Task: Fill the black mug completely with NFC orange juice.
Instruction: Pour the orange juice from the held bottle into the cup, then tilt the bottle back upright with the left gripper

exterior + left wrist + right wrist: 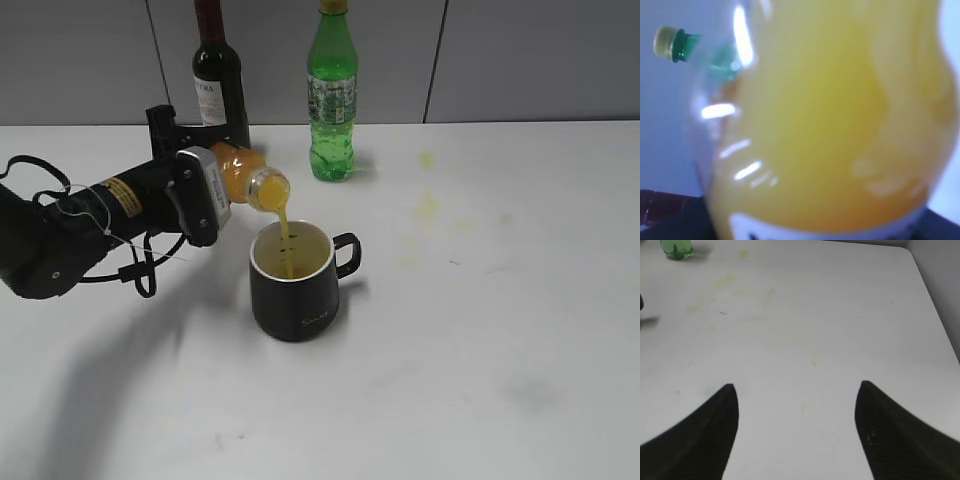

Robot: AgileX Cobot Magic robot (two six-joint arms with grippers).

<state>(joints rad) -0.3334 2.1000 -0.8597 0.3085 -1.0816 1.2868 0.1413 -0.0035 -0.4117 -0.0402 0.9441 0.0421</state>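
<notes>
The black mug [295,290] stands upright mid-table, white inside, handle to the right. My left gripper [212,180] is shut on the small clear juice bottle [245,175], which is tipped with its open mouth above the mug's left rim. A thin stream of NFC orange juice [285,232] falls into the mug. In the left wrist view the bottle [830,125] fills the frame, blurred, and hides the jaws. My right gripper [796,385] stands open over bare table, with nothing between its fingers; it does not show in the exterior view.
A dark wine bottle [218,70] and a tall green soda bottle [332,95] stand at the back by the grey wall. Faint yellow stains [428,205] mark the table to the mug's right. The green bottle's base [676,249] shows far left in the right wrist view.
</notes>
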